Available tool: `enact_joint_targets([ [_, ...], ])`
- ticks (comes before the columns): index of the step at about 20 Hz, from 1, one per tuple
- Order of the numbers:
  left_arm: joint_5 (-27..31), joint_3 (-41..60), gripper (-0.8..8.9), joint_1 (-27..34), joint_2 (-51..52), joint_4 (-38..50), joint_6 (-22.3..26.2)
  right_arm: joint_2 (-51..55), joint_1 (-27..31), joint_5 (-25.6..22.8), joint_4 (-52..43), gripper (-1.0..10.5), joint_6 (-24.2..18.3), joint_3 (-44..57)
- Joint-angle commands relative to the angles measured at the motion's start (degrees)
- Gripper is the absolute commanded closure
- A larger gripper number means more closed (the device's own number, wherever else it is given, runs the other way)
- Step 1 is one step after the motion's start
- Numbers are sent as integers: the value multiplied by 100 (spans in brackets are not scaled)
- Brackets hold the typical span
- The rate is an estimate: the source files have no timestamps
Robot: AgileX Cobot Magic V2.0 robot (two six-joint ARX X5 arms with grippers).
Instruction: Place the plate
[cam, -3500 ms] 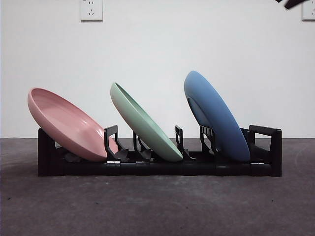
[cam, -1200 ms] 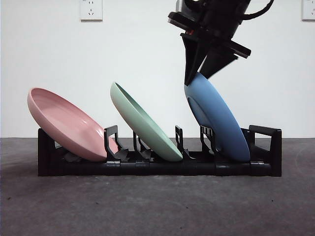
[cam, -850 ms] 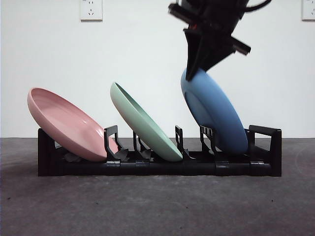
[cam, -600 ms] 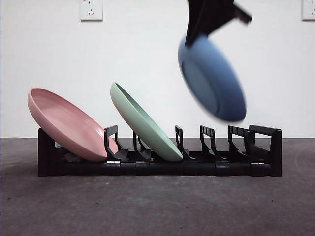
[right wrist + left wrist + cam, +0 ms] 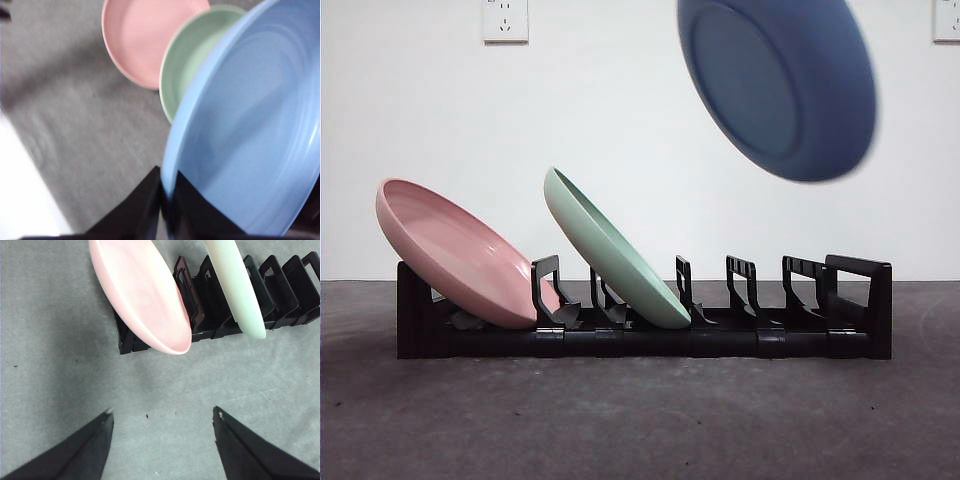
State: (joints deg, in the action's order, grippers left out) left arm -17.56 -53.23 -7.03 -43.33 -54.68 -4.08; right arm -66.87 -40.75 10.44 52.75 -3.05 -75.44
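Observation:
The blue plate [image 5: 778, 85] hangs high in the air above the right end of the black rack [image 5: 645, 335], blurred, its underside facing the front view. In the right wrist view my right gripper [image 5: 166, 197] is shut on the blue plate [image 5: 255, 135] at its rim. A pink plate [image 5: 460, 252] leans in the rack's left end and a green plate [image 5: 612, 250] leans in the middle. My left gripper [image 5: 161, 415] stands open over bare table, short of the pink plate [image 5: 142, 292] and the green plate [image 5: 235, 285].
The rack's right slots [image 5: 790, 290] stand bare under the lifted plate. Grey table [image 5: 640, 420] stretches in front of the rack. A white wall with a socket [image 5: 506, 20] lies behind.
The right gripper came down onto the blue plate in the rack's right slot, shut on its rim and lifted it up and out; it now hangs high above the rack.

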Motion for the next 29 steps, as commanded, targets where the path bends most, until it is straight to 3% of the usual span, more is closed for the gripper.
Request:
enact_joint_targets([
  [1,-28,-105,501,-13,-26,24,-4,518,-284,-238,-417,933,-151,739],
  [6,-28,-105,501,-13,-26,26,-4,1386,-1379,-1720,-774,933,-444,2127],
  [11,-28,-105,501,-13,-26,28,-4,1189,-2594,-2586,-754,933,-870,2667],
  [19,-28,-105,501,-13,-26,37,-2,140,-3624,-2529,-988,933,-1727,2680],
  [29,-28,-105,501,-13,-26,37,26,-1410,-3630,-2378,-1965,933,-2135,2677],
])
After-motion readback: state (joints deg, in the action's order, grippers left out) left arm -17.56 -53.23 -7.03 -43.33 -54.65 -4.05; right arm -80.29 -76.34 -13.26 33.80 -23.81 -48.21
